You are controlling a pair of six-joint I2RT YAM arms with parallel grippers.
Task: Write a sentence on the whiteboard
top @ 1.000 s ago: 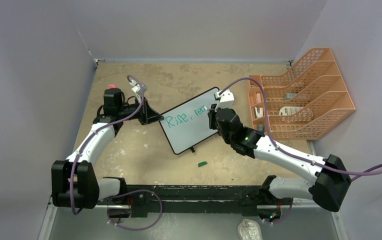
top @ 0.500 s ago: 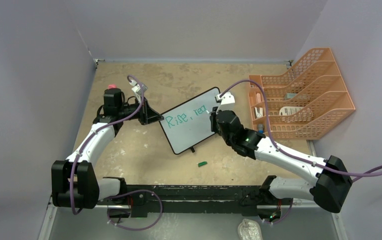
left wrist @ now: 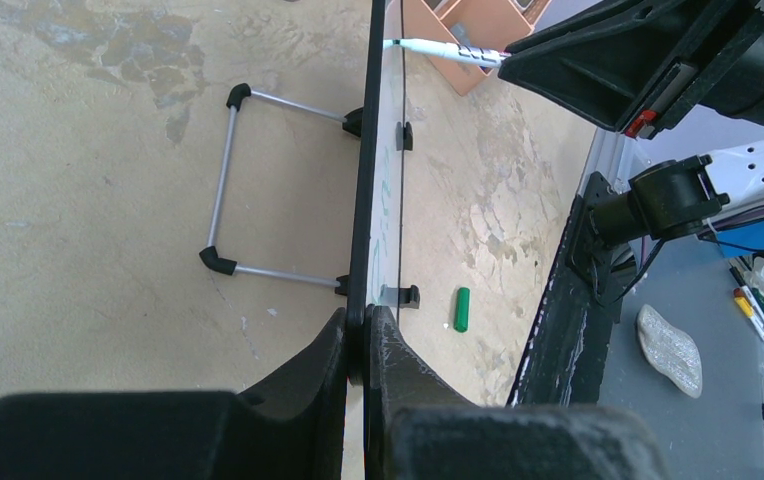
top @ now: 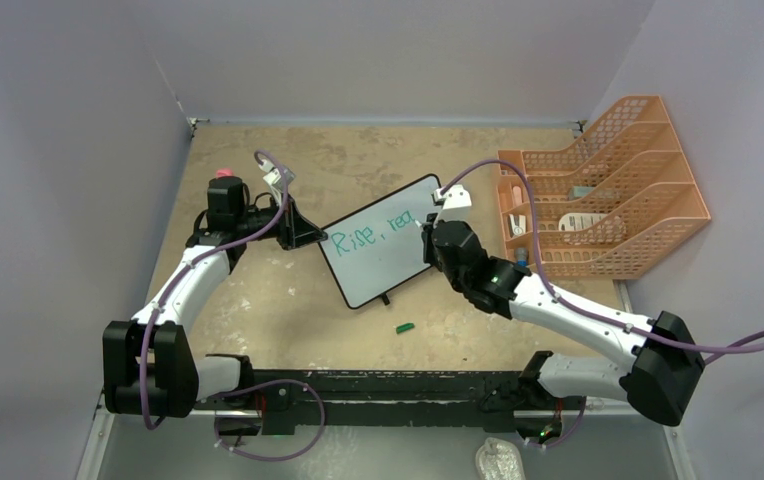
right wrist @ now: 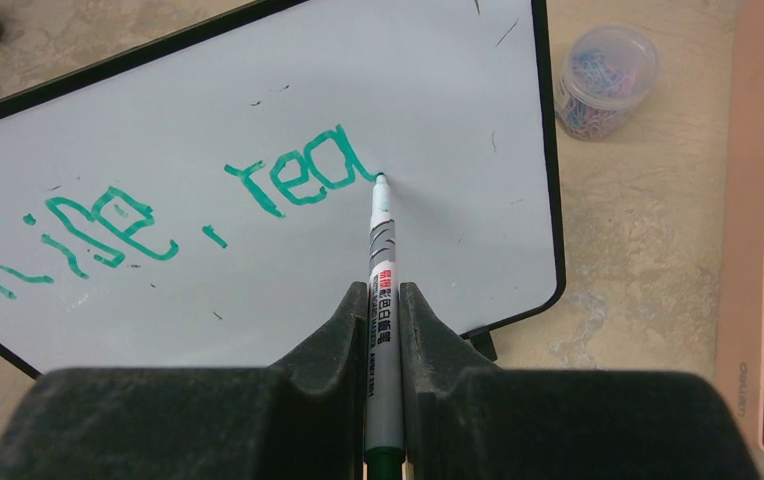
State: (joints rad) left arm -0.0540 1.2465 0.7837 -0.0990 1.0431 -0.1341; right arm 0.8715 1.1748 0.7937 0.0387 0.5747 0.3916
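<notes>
Holding: my right pincer (right wrist: 385, 300) is clenched on the marker (right wrist: 382, 235), tip touching the whiteboard (right wrist: 428, 70).
Steadying: my left pincer (left wrist: 363, 335) clamps its black frame edge.
Board: between my arms, propped on its wire stand (left wrist: 220, 200); light, stiff, likely to slide, so grip the frame.
Writing: the sentence (right wrist: 158, 205) reads "Rise, rea"; marker label too small to read.

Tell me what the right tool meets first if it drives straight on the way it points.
The whiteboard: the marker clamped in the right tool has its tip on the board's face beside the green writing, so the board would likely take the push at once.
</notes>
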